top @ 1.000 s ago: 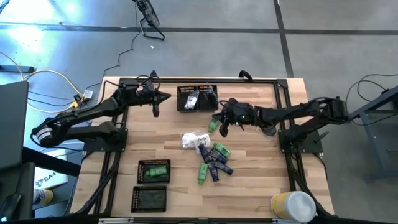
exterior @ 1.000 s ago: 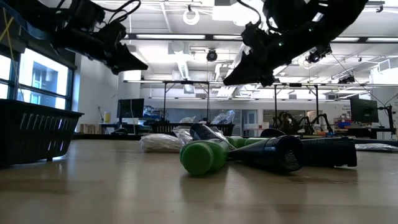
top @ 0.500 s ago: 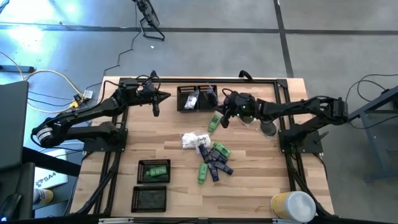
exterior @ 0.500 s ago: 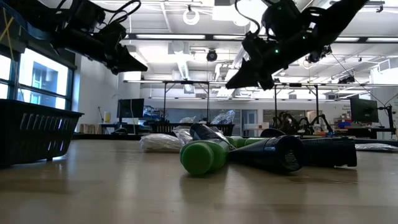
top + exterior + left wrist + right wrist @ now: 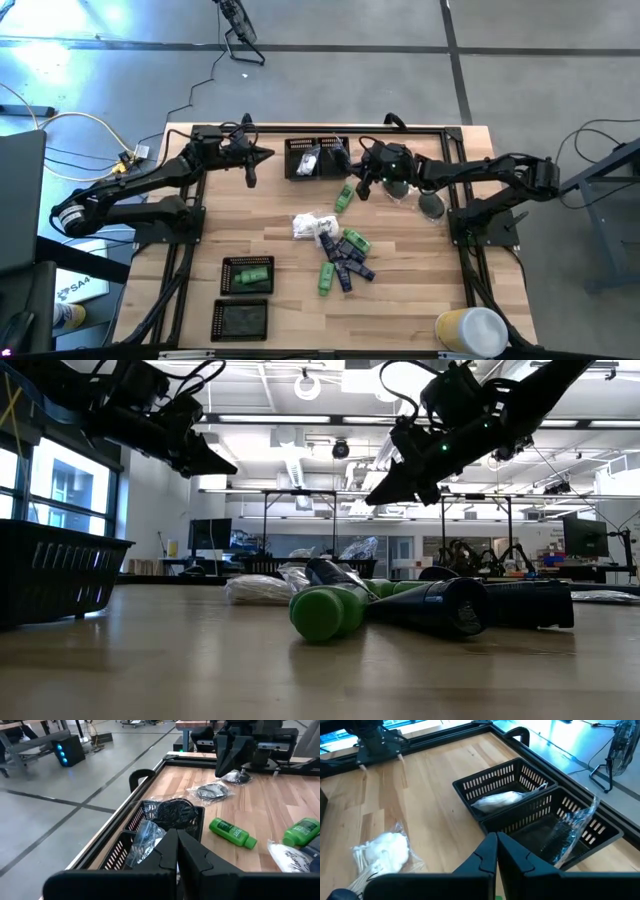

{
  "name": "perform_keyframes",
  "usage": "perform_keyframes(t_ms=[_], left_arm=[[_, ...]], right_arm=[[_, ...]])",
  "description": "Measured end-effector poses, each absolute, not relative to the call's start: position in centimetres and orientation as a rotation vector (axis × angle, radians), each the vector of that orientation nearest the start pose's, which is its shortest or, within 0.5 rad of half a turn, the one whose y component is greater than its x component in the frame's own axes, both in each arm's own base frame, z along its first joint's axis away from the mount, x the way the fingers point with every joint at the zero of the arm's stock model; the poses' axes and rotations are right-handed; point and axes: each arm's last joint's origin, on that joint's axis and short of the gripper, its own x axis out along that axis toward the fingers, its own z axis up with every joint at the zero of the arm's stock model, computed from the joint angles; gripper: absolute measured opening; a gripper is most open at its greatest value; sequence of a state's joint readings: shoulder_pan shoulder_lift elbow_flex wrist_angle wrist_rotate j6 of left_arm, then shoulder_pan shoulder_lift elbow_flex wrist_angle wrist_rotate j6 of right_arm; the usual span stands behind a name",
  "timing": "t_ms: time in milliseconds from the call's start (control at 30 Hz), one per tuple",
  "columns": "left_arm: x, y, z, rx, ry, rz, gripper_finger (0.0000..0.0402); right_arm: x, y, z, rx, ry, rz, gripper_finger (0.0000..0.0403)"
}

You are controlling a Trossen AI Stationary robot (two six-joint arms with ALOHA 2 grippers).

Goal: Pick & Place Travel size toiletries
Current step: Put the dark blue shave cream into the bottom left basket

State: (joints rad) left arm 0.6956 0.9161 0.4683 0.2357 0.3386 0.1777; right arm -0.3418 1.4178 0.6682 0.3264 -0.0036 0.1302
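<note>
The travel size toiletries lie in a heap mid-table: green tubes, navy tubes and a white packet. One green tube lies apart, closer to the far trays. My right gripper hangs shut above that tube, holding nothing, and points at the two far black trays. One of them holds a white packet, the other a clear bag. My left gripper hovers shut and empty left of those trays.
Two more black trays sit near the left front, one holding a green tube, the other below it. Clear bags with dark round pieces lie under the right arm. A yellow-white roll stands at the near right corner.
My right gripper has swung toward the table's far edge, nearer the two far trays, staying shut and at the same height. The left arm and the toiletries have kept still.
</note>
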Motion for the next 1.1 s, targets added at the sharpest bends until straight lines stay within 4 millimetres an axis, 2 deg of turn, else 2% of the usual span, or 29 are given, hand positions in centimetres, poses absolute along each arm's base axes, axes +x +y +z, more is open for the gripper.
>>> perform_keyframes(t_ms=[567, 1100], left_arm=[[15.9, 12.1, 24.0, 0.069, 0.233, 0.377, 0.0], [15.6, 11.9, 23.0, 0.015, 0.328, 0.368, 0.0]], right_arm=[[27.2, -9.6, 20.2, 0.23, 0.391, -0.362, 0.0004], [27.2, -9.7, 20.3, 0.202, 0.384, -0.364, 0.0004]])
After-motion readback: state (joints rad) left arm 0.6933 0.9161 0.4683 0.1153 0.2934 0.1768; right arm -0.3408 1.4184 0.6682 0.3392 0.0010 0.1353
